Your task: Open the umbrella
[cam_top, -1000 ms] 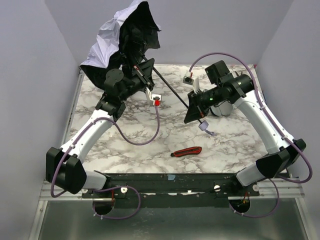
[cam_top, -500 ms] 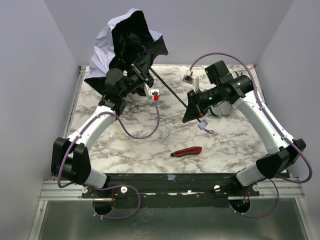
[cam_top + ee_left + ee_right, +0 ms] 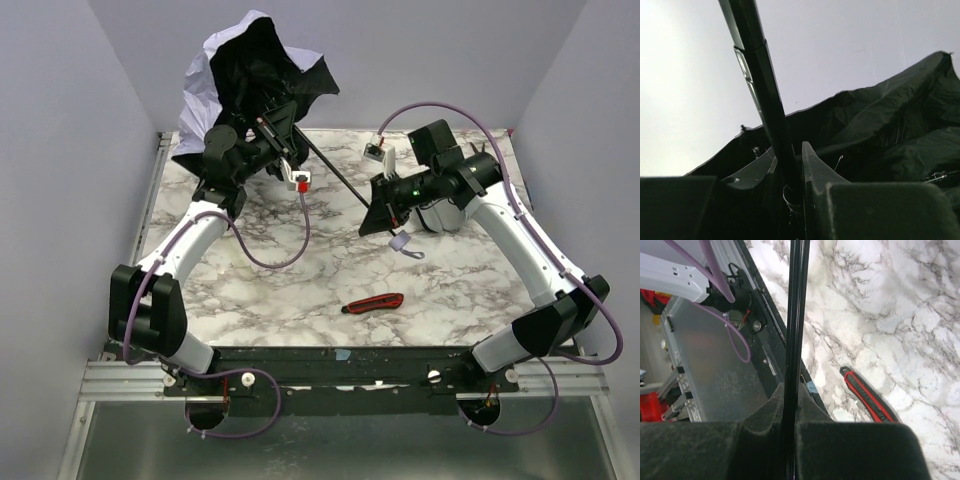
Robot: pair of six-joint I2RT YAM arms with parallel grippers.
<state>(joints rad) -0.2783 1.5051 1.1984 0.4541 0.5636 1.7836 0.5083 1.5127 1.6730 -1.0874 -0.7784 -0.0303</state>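
Note:
The umbrella's canopy, pale lilac-white outside and black inside, is raised at the back left, half spread and crumpled. Its thin black shaft runs down right to a small pale knob handle. My left gripper is shut on the shaft near the canopy. In the left wrist view the shaft passes between the fingers with black canopy fabric behind. My right gripper is shut on the shaft's lower end. In the right wrist view the shaft runs straight up from the closed jaws.
A red-and-black utility knife lies on the marble table near the front, also in the right wrist view. A grey pouch sits under the right arm. Purple cables hang from both wrists. Walls close in at the back and sides.
The left gripper has shifted slightly back with the canopy. The canopy has spread wider. The right gripper with the shaft's end has shifted slightly left.

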